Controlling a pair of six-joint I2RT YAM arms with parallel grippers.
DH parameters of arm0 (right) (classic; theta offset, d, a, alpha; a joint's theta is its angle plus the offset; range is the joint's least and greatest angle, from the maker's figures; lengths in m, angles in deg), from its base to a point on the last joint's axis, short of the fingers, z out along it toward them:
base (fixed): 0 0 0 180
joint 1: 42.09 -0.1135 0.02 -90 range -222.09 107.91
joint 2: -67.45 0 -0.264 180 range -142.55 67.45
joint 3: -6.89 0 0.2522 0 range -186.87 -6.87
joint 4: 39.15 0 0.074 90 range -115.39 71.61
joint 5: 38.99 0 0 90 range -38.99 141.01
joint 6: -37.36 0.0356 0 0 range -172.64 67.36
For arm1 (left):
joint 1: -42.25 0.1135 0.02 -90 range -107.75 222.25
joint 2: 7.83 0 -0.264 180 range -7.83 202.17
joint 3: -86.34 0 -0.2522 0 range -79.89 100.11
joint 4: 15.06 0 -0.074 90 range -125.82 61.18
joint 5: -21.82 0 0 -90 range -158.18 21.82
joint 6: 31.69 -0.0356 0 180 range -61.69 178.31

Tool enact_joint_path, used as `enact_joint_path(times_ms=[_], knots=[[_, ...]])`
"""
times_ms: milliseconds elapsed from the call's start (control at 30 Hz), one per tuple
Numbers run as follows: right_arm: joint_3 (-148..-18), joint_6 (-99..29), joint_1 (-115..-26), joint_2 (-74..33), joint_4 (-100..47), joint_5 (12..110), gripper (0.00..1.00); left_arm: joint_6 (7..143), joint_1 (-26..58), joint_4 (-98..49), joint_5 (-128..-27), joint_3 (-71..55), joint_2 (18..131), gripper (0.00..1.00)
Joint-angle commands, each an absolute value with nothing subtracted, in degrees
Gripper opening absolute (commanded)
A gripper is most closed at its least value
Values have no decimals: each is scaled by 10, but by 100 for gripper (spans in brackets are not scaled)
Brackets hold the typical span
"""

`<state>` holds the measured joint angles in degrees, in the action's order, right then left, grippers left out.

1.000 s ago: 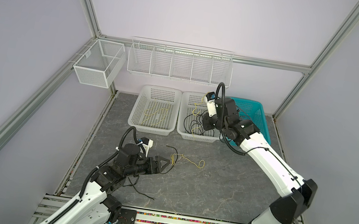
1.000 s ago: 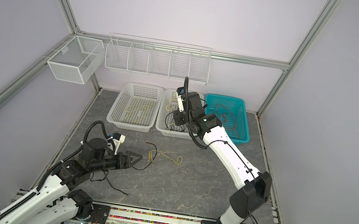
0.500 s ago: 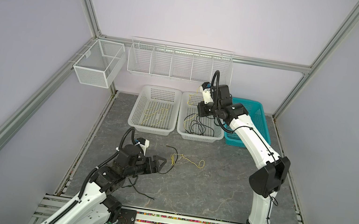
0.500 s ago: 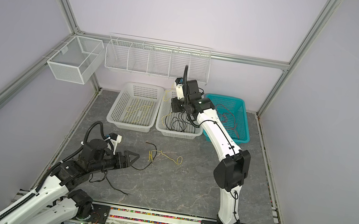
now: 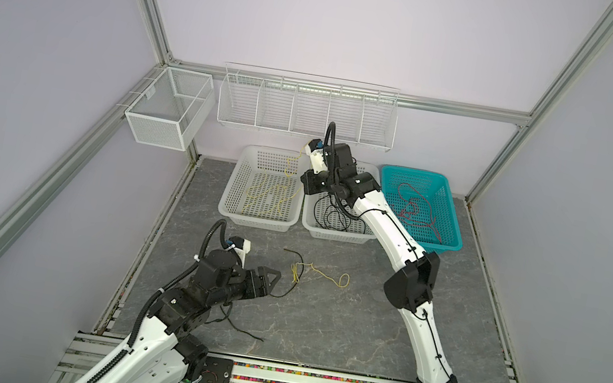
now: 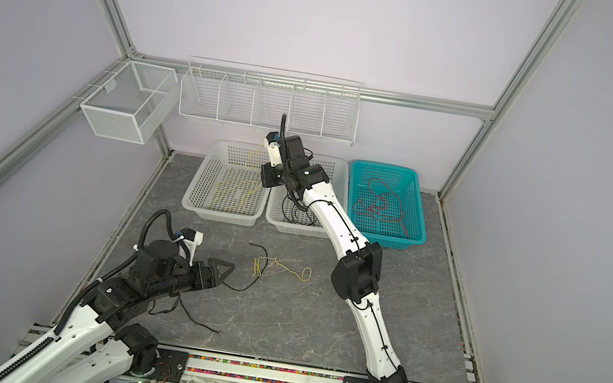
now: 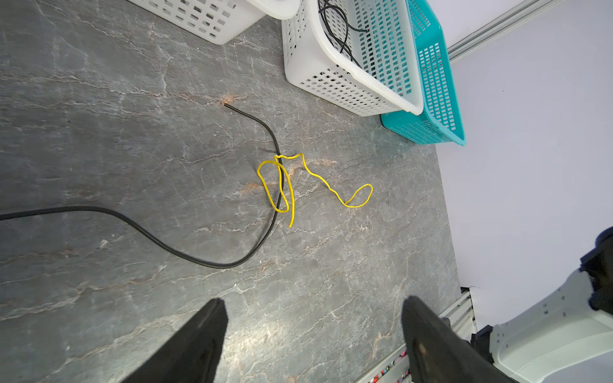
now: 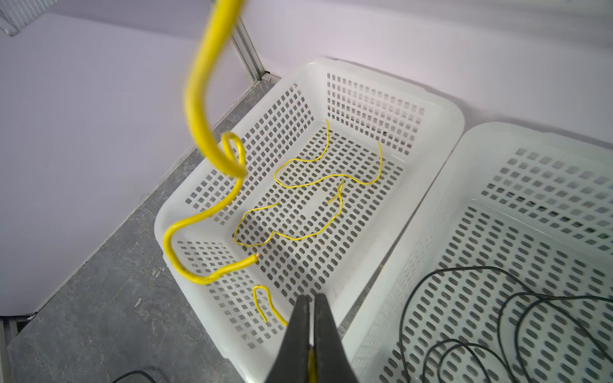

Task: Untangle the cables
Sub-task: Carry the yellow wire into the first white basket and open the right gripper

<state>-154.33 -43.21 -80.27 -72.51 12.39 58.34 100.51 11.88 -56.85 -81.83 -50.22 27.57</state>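
**Desk:** What are you logging for the right arm?

**Operator:** Item one: the right gripper (image 8: 311, 300), which I am seeing clamped on a held yellow cable (image 8: 195, 109). A sliver of yellow is showing at the pinch. The rest is curling up past the wrist camera (image 5: 314, 155) and dangling over the left white basket (image 5: 230, 188), upper middle of a top view.

**Desk:** And what is lying in that basket?

**Operator:** Item two: loose yellow cables (image 8: 298, 237), lying on its perforated floor. Item three: the middle white basket (image 5: 331, 234), sitting right beside the first, with black cables (image 5: 328, 215) coiling inside. Item four: the teal basket (image 5: 451, 208), right of centre, with red cables (image 5: 410, 214) bunching in it.

**Desk:** Left arm?

**Operator:** Item five: the left gripper (image 7: 313, 300), lower left of centre in both top views. Its jaws are standing wide apart with nothing between them, and it is hovering low over the grey table (image 5: 336, 332).

Item six is lying just ahead of it, near the frame's centre. A tabletop yellow cable (image 7: 293, 205) is crossing a tabletop black cable (image 7: 225, 266), and the two are touching where the yellow loops about the black (I am not able to tell whether it is a true knot).

Item seven: a black strand (image 5: 245, 331) is trailing out from under the left arm. I cannot tell whether it belongs to that same black cable.
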Motion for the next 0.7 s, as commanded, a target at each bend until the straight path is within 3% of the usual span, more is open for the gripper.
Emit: enact_joint_path(times_ms=[0, 333, 533, 667], knots=[[-1566, -424, -813, -743, 81, 589, 7, 1000, 120, -578, -809, -511, 271, 84], [-1603, -459, -844, -792, 102, 566, 13, 997, 120, -578, -809, -513, 269, 84], [-1604, -473, -847, -788, 135, 578, 39, 997, 120, -578, -810, -512, 270, 84], [-1604, -499, -855, -772, 155, 567, 48, 999, 120, -577, -810, -514, 267, 84]])
